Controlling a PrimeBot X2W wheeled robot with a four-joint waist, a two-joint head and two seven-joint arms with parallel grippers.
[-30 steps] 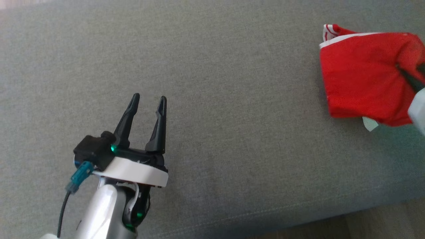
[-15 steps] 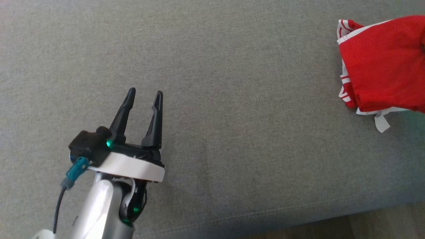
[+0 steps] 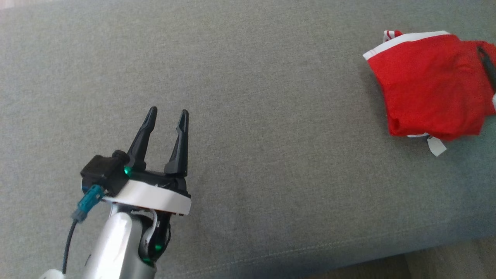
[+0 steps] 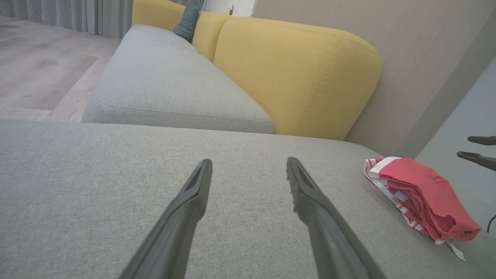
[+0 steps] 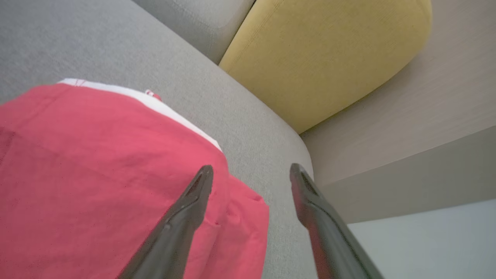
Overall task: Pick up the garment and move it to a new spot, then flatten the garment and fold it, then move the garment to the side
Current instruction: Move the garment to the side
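Note:
The red garment [image 3: 430, 85] with white trim lies in a folded bundle on the grey sofa seat [image 3: 271, 97], at the far right of the head view. My right gripper [image 5: 252, 167] hovers open just above the garment [image 5: 97, 166]. One finger hangs over its red edge and nothing sits between the two fingers. A dark right fingertip [image 3: 487, 64] shows at the head view's right edge. My left gripper [image 3: 168, 111] stands open and empty over bare cushion at lower left, far from the cloth. The left wrist view has the garment [image 4: 422, 197] at right, beside the open right gripper [image 4: 465, 147].
A yellow backrest [image 4: 302, 77] rises behind the seat, with a wall [image 4: 426, 58] to its right. A second grey seat [image 4: 162, 85] and a teal cushion [image 4: 188, 21] lie further off. The seat's front edge [image 3: 348, 248] drops to wooden floor [image 3: 445, 259].
My right gripper has opened and let go of the garment, which now rests on the seat. The head view has shifted a little. My left gripper has barely moved.

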